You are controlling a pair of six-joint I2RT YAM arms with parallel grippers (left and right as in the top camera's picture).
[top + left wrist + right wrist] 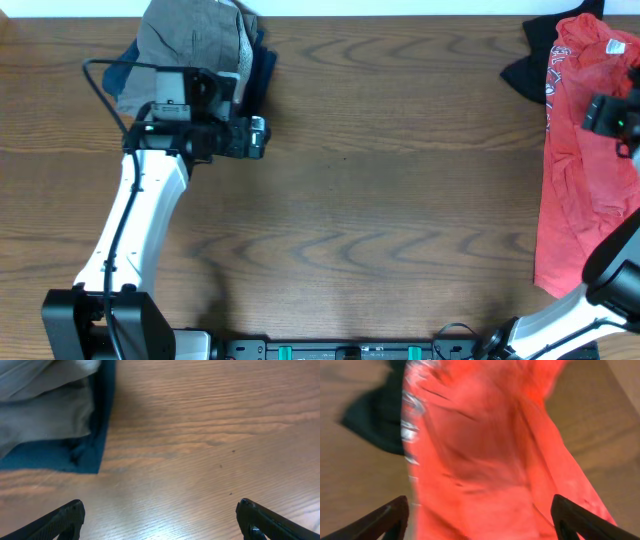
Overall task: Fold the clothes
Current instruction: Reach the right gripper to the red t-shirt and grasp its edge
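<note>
The right fingers (390, 517) stand apart, empty, with the red T-shirt (485, 460) bunched just below them, so closing may catch several layers or slip; the left fingers (62, 520), also released, hover over the tabletop (200, 435).

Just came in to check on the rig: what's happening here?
Two robot arms are working on clothes. The right gripper hangs open over a rumpled coral-red T-shirt at the right edge of the table, partly overlapping a black shirt. The left gripper, open, is above bare wood beside a grey-khaki piece lying on a navy piece. Neither holds anything.
</note>
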